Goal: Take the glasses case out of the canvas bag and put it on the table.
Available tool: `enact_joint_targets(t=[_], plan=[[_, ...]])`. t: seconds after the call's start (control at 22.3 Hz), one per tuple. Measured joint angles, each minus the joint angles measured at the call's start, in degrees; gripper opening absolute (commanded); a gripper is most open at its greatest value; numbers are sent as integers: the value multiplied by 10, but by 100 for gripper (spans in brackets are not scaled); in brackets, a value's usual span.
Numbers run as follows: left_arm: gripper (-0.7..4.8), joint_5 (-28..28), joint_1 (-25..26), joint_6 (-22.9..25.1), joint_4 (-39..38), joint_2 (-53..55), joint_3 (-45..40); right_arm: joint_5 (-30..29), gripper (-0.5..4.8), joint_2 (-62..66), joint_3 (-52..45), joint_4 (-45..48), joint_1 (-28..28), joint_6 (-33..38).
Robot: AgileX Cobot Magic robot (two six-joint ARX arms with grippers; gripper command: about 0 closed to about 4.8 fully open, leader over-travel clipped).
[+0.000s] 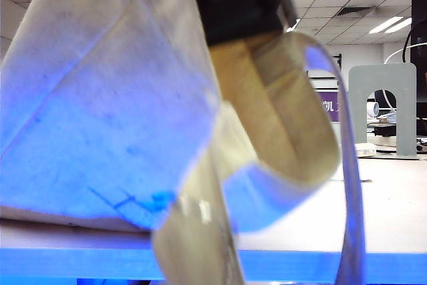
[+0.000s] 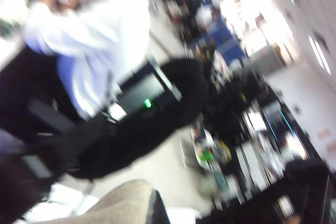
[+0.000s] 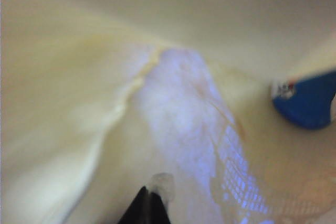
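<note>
My view from the exterior camera is mostly filled by the canvas bag (image 1: 100, 111), lifted close to the lens above the table (image 1: 393, 191), with its mouth gaping toward the right and a long strap (image 1: 350, 165) hanging down past the blue front edge. A dark arm part sits at the top of the bag, but I cannot make out there what it grips. The right gripper (image 3: 149, 203) is inside the bag, jaws clenched with nothing between them, its dark tip showing against pale cloth. The glasses case (image 3: 307, 103) lies just ahead and off to one side of it, a blue rounded shape partly hidden by a fold of the lining. The left gripper shows only a dark tip in its own blurred wrist view, which looks out over the room and catches a bit of cloth (image 2: 121, 203) at the edge; I take its jaws as clenched, and cannot tell on what.

My worry is plain: with the jaws shut, I judge the right gripper would only nudge the case deeper into the folds. They would need to part before closing in. If the bag sags or swings, loose cloth could get pinched along with the case, or the mouth could collapse over the arm.
</note>
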Motion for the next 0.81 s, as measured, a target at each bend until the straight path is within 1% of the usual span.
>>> enact_joint_targets(t=[0.09,0.18,0.22,0.31,0.4,0.49,0.58,0.63,0.72,0.81], plan=[[-4,-4,-7,0,-2,8,-1,16,-5,40,-1,-1,-1,-5],[-4,-5,-33,0,-2,7,-1,22,-5,47,-1,4,-10,-26],[-4,-1,-41,-1,-3,3,-1,21,-5,47,-1,26,-21,-30],[-4,-7,-42,-18,4,-8,1,9,-5,47,0,59,-63,-32],[-4,-8,-73,-26,2,-8,0,0,-5,66,4,79,-101,-32],[-4,-18,-90,-28,3,-7,-2,-40,-5,103,10,82,-126,-33],[-4,-14,-110,-28,1,-5,-3,-66,-5,108,40,80,-122,-33],[-4,-5,-111,-28,2,-7,-2,-75,-5,106,57,73,-116,-32],[-4,13,-105,-16,-9,-12,1,-103,-5,76,100,8,-111,-32],[-3,24,-105,-1,-31,-12,1,-131,-5,63,101,1,-114,-31]])
